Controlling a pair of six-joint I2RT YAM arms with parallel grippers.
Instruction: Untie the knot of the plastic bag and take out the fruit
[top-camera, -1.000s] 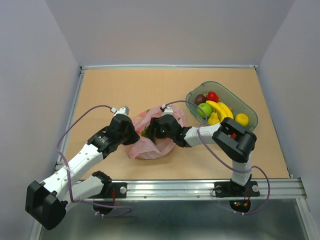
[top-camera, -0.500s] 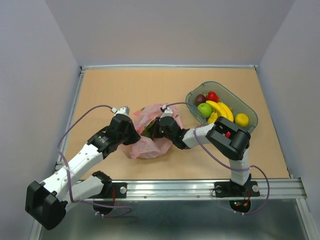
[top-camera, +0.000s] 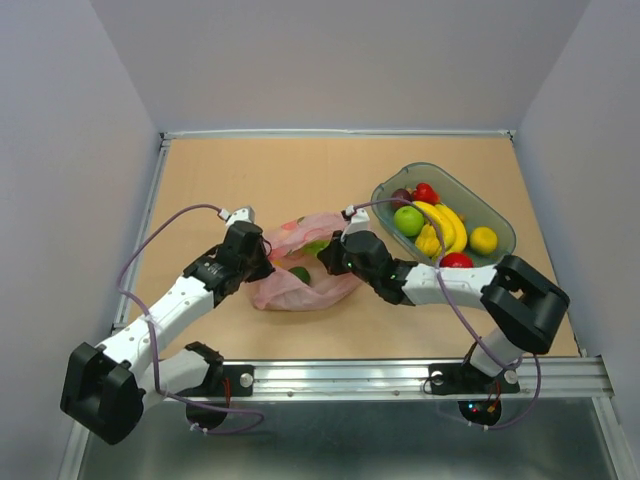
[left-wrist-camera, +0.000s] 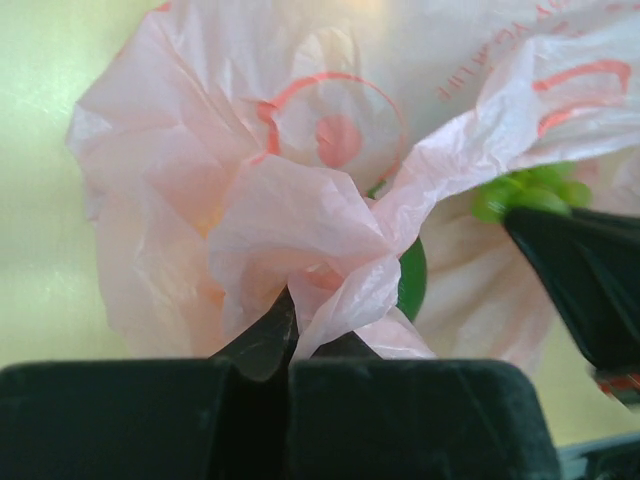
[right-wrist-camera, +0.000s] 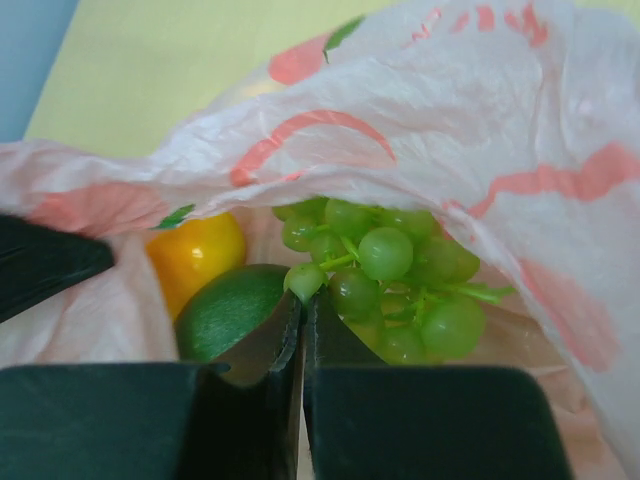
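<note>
While the plastic bag lies crumpled on the table, both of my claws are at it, one on each side. My left claw is clenched on a bunched fold of the thin pink film at the bag's left edge. The crinkled plastic rises straight out from between the closed tips and fans upward.

My right claw is at the bag's right side, under the lifted upper layer and inside the open mouth, with its jaws pressed together. The bunch of green grapes sits just beyond those tips, its nearest grape touching them. I cannot tell whether a stem is pinched there or the claw has closed on nothing.

Inside the bag, left of the grapes, a round green fruit lies low, and an orange-yellow fruit sits just behind it, touching it. From above, the green fruit shows through the gap in the bag's middle, between my two claws. Printed red marks run across the film.

To the right of the bag, near it but apart, stands the grey tray. It holds bananas, a green apple, a yellow round fruit, red ones and a dark one.
</note>
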